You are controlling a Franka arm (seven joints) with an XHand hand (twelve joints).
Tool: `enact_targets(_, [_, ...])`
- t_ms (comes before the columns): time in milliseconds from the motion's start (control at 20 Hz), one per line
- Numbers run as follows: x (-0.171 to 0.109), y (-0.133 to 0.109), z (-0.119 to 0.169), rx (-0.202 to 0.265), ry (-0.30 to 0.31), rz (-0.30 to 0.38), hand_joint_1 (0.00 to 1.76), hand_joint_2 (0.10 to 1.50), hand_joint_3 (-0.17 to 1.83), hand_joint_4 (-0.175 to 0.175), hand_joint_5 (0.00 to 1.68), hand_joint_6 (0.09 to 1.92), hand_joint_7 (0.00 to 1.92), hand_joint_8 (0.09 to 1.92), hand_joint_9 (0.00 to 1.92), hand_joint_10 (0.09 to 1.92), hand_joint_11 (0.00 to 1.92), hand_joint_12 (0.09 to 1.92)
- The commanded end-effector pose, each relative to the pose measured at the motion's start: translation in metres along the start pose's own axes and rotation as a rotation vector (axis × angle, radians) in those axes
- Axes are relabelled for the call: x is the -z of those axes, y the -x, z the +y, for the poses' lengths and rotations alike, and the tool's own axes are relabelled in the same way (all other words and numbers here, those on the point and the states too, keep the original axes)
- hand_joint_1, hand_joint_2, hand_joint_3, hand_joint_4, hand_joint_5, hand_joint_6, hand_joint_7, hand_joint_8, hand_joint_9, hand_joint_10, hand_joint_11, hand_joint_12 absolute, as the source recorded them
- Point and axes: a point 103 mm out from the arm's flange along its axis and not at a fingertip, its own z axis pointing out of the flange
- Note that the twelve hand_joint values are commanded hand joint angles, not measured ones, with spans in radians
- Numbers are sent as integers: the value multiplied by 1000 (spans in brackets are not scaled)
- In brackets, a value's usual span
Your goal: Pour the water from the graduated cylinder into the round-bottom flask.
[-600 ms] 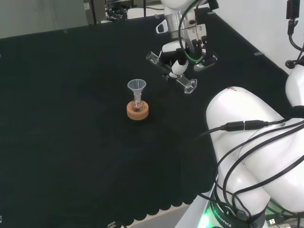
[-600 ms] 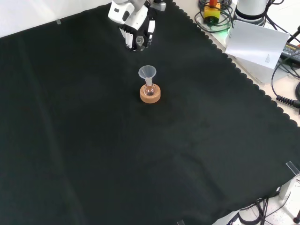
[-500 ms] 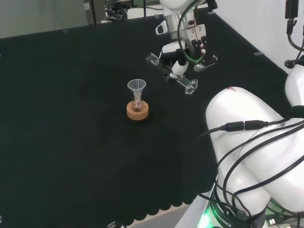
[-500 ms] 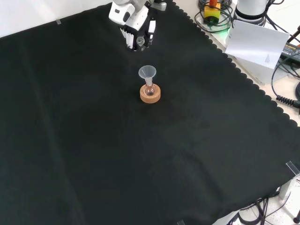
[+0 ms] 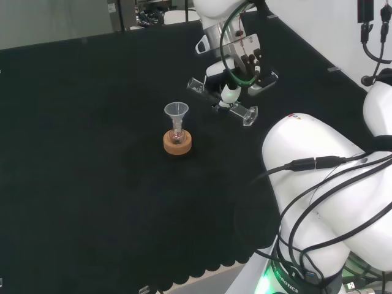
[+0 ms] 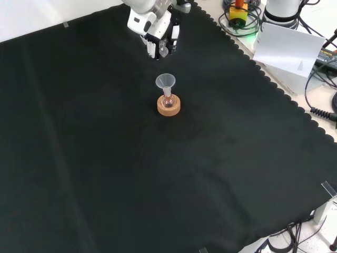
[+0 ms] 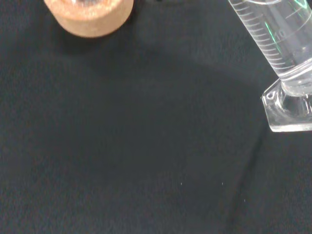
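Clear graduated cylinder point(image 5: 222, 103) is tipped, clutched in the hand's point(image 6: 160, 38) curled fingers upper-centre, just beside the funnel point(image 5: 176, 111) on the round-bottom flask point(image 5: 177, 136). I'd centre the lip over it first, then tilt slowly.

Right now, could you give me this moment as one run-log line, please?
hand: shut on cylinder | cylinder: tilted, airborne | flask: on cork ring, funnel in

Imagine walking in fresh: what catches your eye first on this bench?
The cork stand glows orange mid-cloth, bearing a small flask topped by a clear funnel. Right of it in the head view, the hand holds a graduated cylinder tipped nearly level above the black cloth.
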Motion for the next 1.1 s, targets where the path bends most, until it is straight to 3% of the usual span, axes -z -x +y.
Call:
enact_targets(50, [-2,-1,1,-23,-94,-75,1247,1149,0,-175,899,1114,935,1107,1465,87,1262,755])
enact_targets(1100, [7,-7,17,-97,-279,-138,1249,1145,-1,-175,906,1105,943,1094,1479,87,1269,750])
